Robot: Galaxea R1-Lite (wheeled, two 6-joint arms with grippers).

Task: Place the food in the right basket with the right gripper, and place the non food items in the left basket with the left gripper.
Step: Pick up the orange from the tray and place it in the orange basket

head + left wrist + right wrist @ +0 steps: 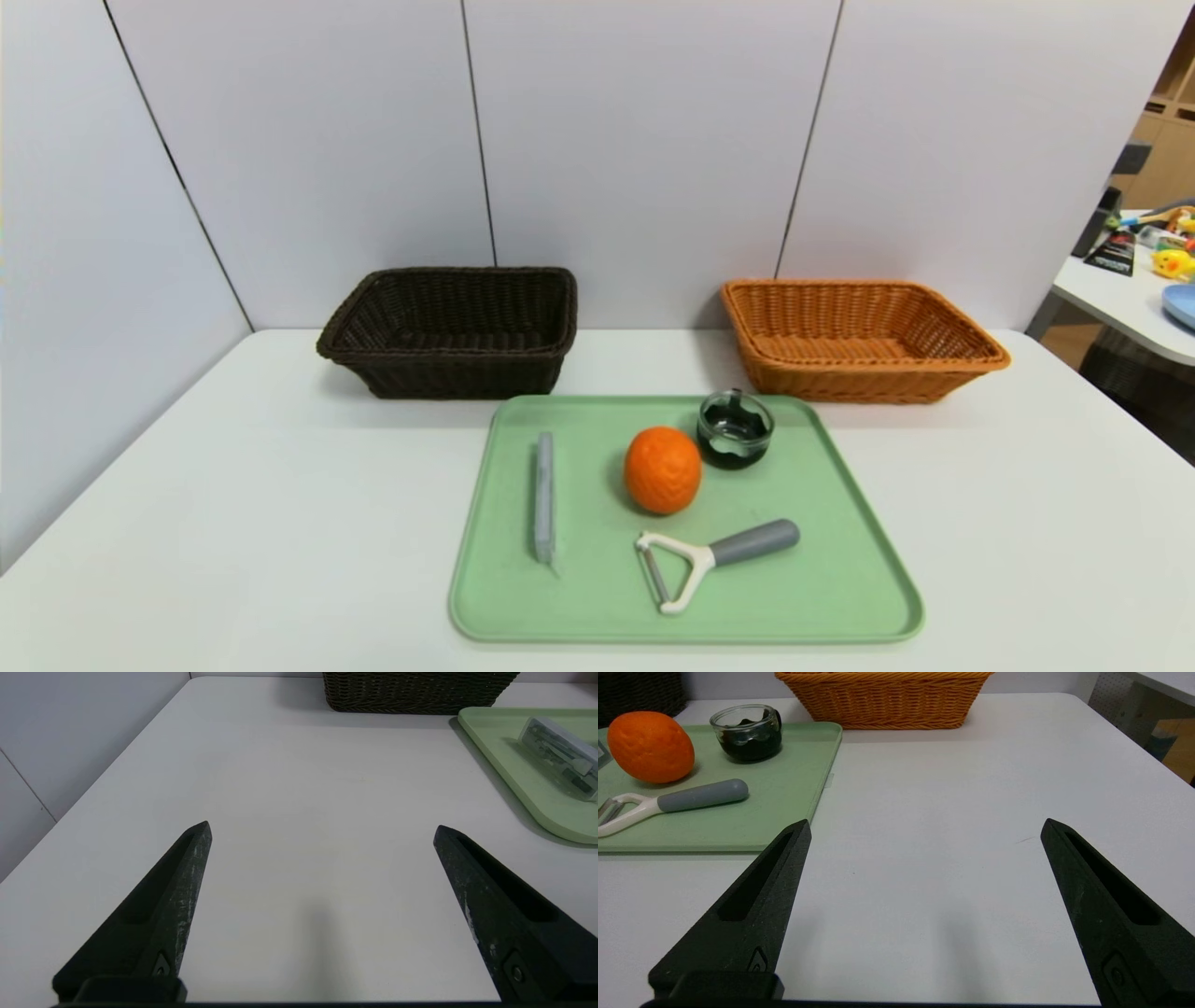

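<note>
Bright orange bumpy round fruit (662, 469) is seen mid-frame on a pale green plastic tray (840, 579). Left gripper (322, 830) and right gripper (924, 828) are held spread apart, empty.

Green tray on white table, wall panels behind.
Pale green tray (840, 579) sits near-centre on white table (233, 523); grey-white wall panels (635, 140) at far edge; second table (1120, 299) with colourful clutter far right.

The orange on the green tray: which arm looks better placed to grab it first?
The right. In its wrist view the right gripper, fingers open, faces the orange and the tan basket. The left gripper faces the dark basket and grey bar.
</note>
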